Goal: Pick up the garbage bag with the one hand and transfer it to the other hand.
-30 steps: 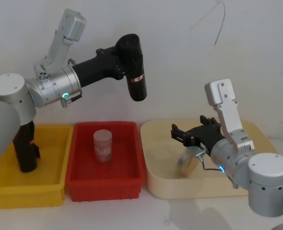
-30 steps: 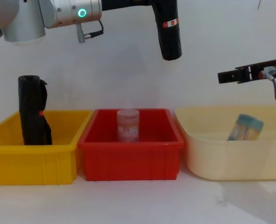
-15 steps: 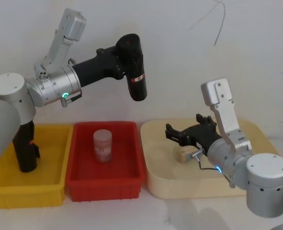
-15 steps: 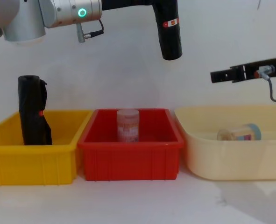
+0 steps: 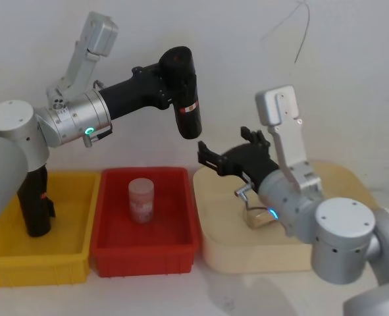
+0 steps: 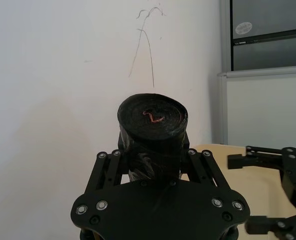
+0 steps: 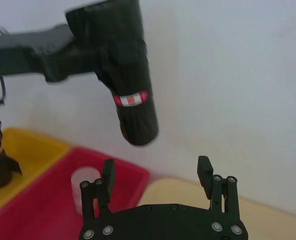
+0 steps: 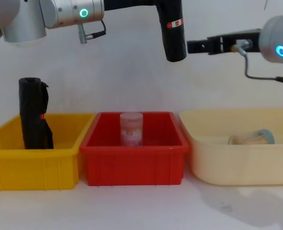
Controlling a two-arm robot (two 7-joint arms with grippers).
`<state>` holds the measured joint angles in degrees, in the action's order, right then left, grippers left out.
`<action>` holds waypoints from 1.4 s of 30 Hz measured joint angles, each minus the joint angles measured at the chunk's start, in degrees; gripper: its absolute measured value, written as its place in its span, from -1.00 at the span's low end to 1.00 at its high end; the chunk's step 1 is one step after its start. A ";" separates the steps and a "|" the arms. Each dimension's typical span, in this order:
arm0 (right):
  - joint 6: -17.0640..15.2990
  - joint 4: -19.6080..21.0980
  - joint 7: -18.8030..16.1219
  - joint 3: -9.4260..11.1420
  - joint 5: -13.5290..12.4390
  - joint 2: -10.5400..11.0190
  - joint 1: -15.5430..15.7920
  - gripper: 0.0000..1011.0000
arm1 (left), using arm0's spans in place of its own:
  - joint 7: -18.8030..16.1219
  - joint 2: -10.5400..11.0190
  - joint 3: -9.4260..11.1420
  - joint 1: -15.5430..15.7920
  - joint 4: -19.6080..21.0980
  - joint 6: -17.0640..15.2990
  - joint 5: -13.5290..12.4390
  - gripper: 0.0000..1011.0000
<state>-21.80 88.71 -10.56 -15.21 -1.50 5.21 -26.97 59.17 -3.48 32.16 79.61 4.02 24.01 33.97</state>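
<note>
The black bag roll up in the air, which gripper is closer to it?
Left. The left gripper is clamped around the bag roll near its upper end. The right gripper, fingers open, sits just short of its lower end, not gripping it.

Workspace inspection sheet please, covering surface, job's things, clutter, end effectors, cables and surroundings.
Surface: white table carrying yellow bin, red bin and beige tray side by side.
Job's things: garbage bag held in the air, nearly upright.
Clutter: second black roll standing in yellow bin; pink tub upright in red bin; another tub on its side in beige tray.
End effectors: left end effector shut on the bag's upper part; right end effector open, close beside its lower end, not around it.
Cables: grey cable looping at the right wrist.
Surroundings: white wall behind.
</note>
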 joint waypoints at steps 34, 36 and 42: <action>10.96 -22.12 5.95 -2.56 4.68 -9.73 -13.39 0.98 | 0.08 -0.06 0.02 0.10 -0.20 0.07 0.05 0.01; 11.38 -23.53 6.32 -2.50 4.91 -10.20 -14.19 0.98 | 0.08 -0.06 0.01 0.10 -0.20 0.07 0.05 0.01; 12.19 -26.14 6.91 -2.38 5.28 -11.13 -15.69 0.91 | 0.07 -0.06 0.02 0.10 -0.20 0.07 0.05 0.01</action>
<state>-9.61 62.58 -3.65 -17.59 3.79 -5.93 -42.66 59.25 -3.54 32.18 79.71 3.82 24.08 34.03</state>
